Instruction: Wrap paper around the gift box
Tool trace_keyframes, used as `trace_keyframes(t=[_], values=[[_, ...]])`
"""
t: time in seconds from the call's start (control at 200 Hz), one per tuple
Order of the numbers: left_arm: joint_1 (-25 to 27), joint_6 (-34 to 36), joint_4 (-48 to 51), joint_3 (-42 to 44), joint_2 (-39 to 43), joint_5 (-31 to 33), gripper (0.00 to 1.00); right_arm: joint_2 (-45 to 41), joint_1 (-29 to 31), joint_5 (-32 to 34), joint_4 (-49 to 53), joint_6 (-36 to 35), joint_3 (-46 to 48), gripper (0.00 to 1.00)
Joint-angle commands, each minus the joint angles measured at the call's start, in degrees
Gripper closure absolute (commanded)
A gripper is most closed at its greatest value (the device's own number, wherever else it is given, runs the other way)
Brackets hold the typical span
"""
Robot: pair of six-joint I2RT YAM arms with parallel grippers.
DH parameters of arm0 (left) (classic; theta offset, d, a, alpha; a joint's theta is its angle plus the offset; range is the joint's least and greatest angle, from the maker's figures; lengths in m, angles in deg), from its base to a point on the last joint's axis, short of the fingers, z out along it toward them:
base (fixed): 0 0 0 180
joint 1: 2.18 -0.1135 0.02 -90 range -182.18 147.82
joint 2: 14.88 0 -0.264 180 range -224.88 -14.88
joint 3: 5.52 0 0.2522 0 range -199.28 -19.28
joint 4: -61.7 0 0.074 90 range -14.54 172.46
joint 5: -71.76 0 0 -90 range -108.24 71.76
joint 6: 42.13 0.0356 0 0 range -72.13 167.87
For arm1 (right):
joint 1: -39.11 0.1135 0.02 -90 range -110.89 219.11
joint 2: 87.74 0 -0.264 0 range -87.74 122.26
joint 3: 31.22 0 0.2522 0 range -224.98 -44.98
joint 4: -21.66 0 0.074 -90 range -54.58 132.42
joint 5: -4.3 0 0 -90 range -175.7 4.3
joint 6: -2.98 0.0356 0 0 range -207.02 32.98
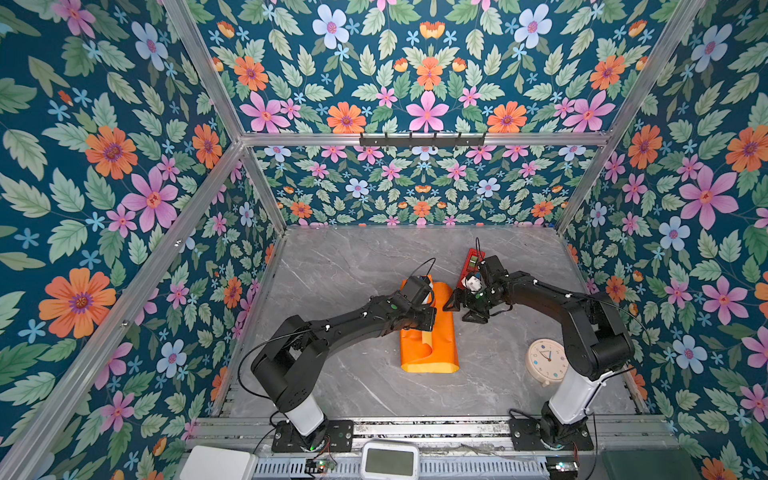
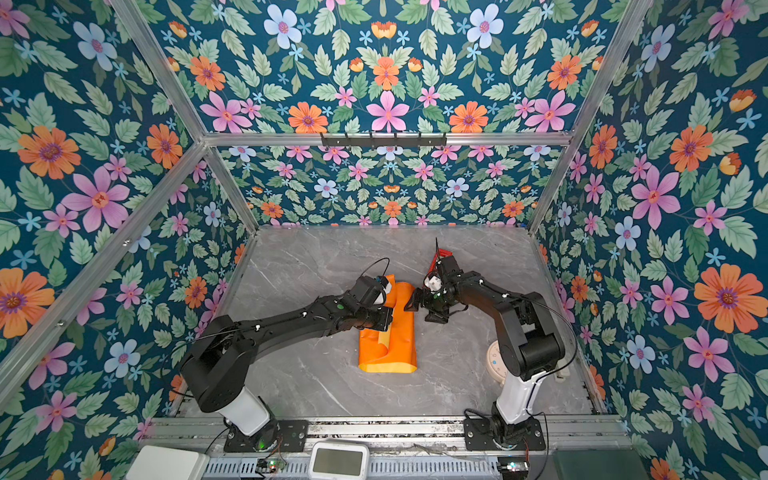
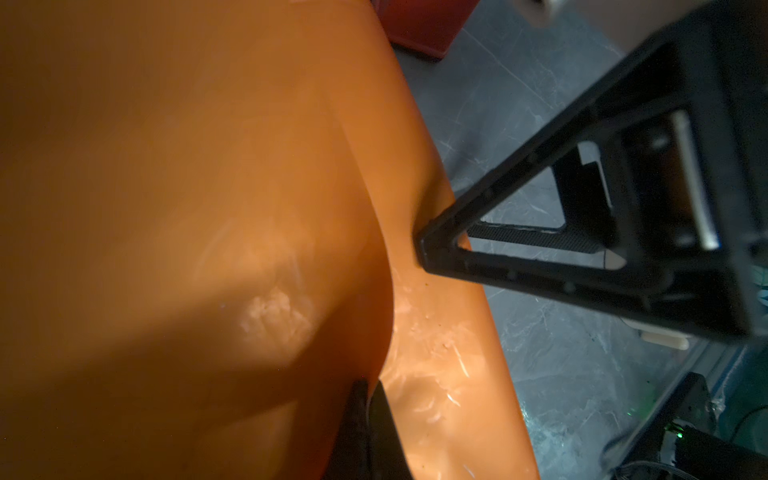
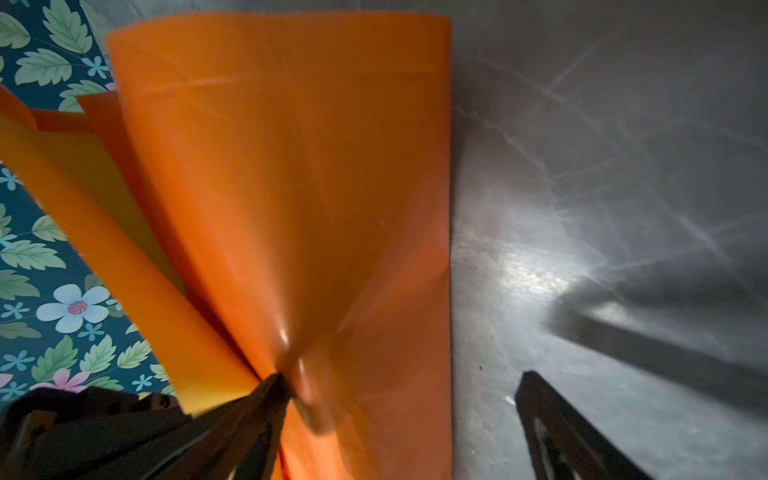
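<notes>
The paper (image 1: 432, 349) lies folded into an orange bundle mid-table in both top views, with a yellow flap curling out at its left side (image 2: 384, 343). The gift box is hidden. My left gripper (image 1: 428, 319) rests on top of the bundle. In the left wrist view its fingers (image 3: 363, 419) are pressed together on a fold of the paper (image 3: 187, 208). My right gripper (image 1: 461, 311) stands open at the bundle's right edge. In the right wrist view one fingertip (image 4: 270, 390) touches the paper (image 4: 291, 187) and the second fingertip (image 4: 540, 411) hangs over bare table.
A slim red gadget (image 1: 471, 259) lies behind the right gripper. A round cream clock (image 1: 547, 360) sits by the right arm's base. A white-framed screen (image 1: 390, 461) and a white box (image 1: 220, 463) sit past the front rail. Floral walls enclose the grey marble table (image 1: 332, 270).
</notes>
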Motion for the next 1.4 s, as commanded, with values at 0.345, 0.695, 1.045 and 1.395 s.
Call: trace_keyframes(t=[0.345, 0.695, 1.045, 1.395], values=[[-0.42, 1.09, 15.16, -4.48, -1.39, 4.99, 1.0, 1.6, 0.2, 4.56, 0.1, -2.3, 4.63, 0.14], [0.09, 0.56, 11.82, -15.0, -3.36, 0.02, 1.0, 1.16, 0.19, 6.19, -0.32, -1.95, 6.23, 0.14], [0.26, -0.52, 8.11, -15.16, -5.89, -8.57, 1.0, 1.03, 0.22, 6.37, -1.2, -1.26, 7.01, 0.15], [0.26, -2.76, 4.65, -12.59, -7.24, -7.52, 1.0, -0.45, 0.23, 6.55, -2.61, 0.4, 8.65, 0.15]])
